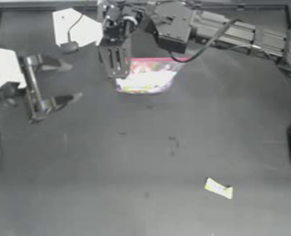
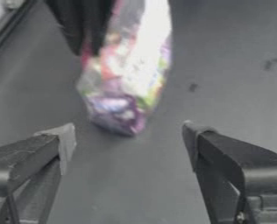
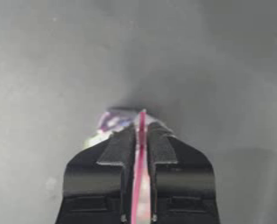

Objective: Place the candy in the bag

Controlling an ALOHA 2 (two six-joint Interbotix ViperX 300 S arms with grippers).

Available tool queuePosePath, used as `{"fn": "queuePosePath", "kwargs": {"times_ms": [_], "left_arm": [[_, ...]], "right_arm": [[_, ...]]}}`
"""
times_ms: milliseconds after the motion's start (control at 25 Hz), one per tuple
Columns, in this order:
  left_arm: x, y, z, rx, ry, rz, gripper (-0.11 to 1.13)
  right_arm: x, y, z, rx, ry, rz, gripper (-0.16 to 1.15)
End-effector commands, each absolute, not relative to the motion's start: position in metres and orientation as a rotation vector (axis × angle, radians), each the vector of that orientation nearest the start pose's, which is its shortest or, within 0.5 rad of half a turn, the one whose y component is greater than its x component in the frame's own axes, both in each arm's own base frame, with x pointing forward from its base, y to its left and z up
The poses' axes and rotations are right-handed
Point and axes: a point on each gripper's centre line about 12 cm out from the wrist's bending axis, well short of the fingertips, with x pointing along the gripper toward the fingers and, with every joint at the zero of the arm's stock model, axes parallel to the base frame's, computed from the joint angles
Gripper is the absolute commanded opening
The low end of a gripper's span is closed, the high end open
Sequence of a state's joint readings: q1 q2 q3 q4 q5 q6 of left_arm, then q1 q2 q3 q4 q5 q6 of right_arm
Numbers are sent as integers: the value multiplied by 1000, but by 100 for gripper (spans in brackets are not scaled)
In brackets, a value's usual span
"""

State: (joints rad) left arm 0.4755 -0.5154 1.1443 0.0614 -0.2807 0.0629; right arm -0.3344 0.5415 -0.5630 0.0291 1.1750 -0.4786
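Between right claw jaws, bag rim.

Clear bag of sweets at table's far side – yellow candy lies well apart

We hold our right gripper clamped at the table's far side; our left gripper gapes nearby

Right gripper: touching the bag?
Touching. The right wrist view shows the right gripper shut on the bag, its pink rim pinched between the jaws.
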Motion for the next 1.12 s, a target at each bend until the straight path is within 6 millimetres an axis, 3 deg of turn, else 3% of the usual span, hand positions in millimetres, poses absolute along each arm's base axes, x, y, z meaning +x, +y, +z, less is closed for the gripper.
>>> {"fn": "queuePosePath", "kwargs": {"times_ms": [40, 800, 1120], "left_arm": [[239, 125, 205, 42, 325, 446, 102], [249, 143, 192, 47, 256, 486, 102], [266, 153, 193, 50, 264, 481, 102]], "right_arm": [[523, -177, 282, -221, 1103, -16, 37], [523, -175, 289, -206, 1075, 8, 37], [520, -176, 293, -199, 1069, 8, 37]]}}
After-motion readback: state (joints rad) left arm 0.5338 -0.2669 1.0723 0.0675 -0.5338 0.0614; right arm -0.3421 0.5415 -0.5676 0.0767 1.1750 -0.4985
